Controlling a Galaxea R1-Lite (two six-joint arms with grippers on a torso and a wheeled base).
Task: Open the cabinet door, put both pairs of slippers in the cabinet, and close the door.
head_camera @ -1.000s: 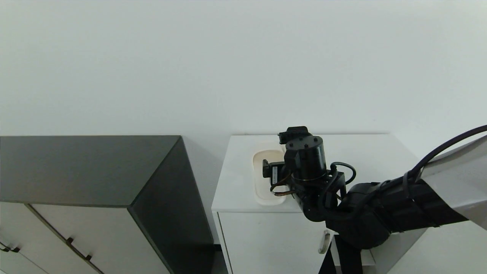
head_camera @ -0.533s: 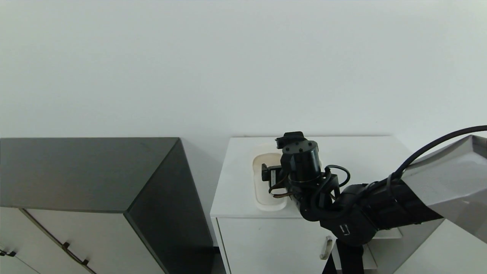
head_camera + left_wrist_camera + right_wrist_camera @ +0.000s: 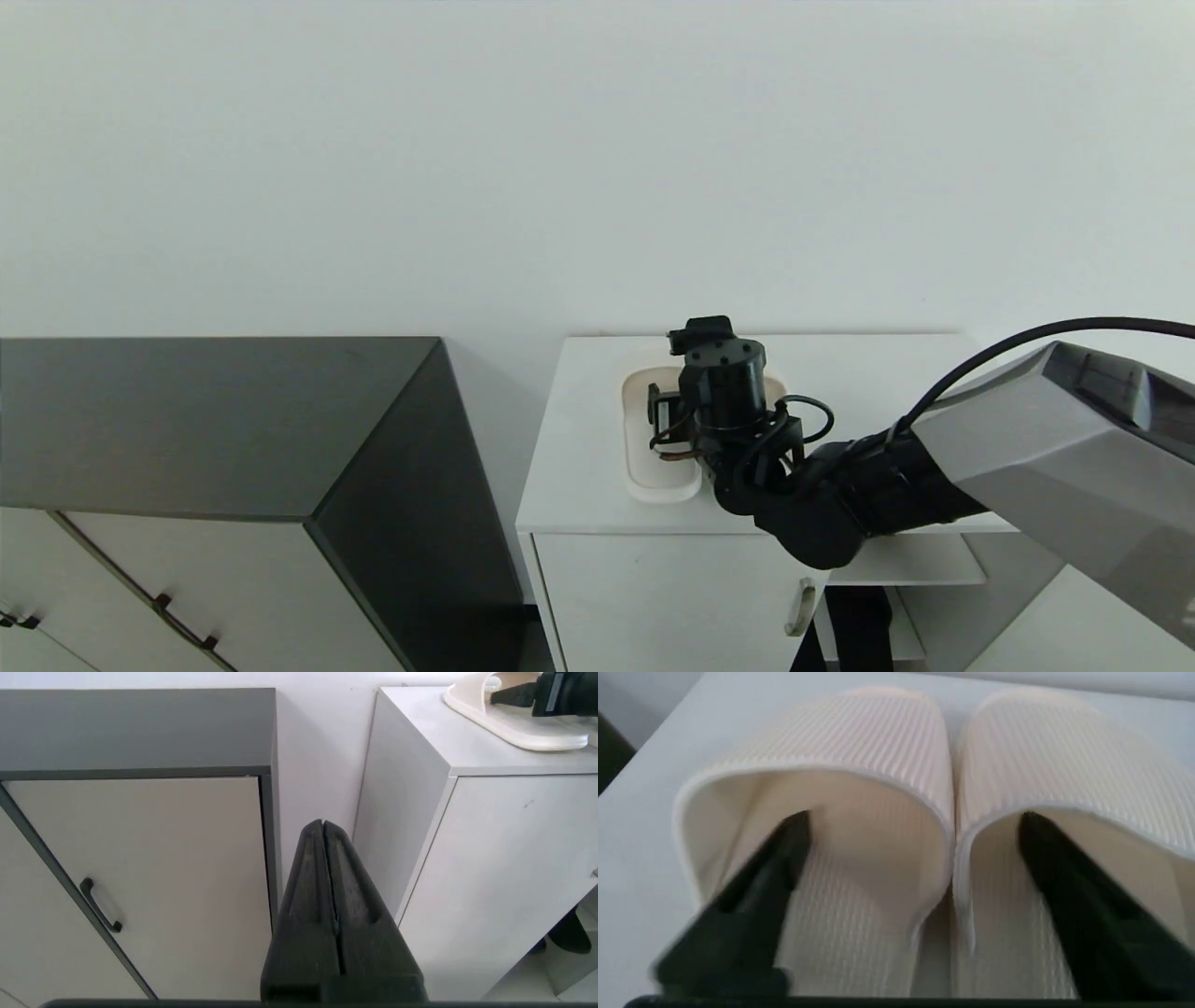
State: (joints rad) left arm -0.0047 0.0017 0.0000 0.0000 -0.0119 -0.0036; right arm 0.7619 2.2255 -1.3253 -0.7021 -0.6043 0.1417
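R end effector (image 3: 915, 831) spread wide inside ribbed cream slippers (image 3: 868, 756); L end effector (image 3: 323, 838) pinched closed.

We count two slippers, and together they make one pair: the first slipper (image 3: 831, 775) and the second slipper (image 3: 1083, 765). We count two cabinets: one white cabinet (image 3: 653, 588) and one grey cabinet (image 3: 205, 420) with a dark top. On these cabinets we count three handles in the head view: one pale handle (image 3: 795, 605) on the white cabinet, and on the grey cabinet a dark handle (image 3: 182, 623) and a second dark handle (image 3: 17, 618). We count two grippers, the left gripper (image 3: 323, 831) and the right gripper (image 3: 915, 826). Each of them has two fingers (image 3: 747, 915). Behind the cabinets we count one wall (image 3: 560, 140).
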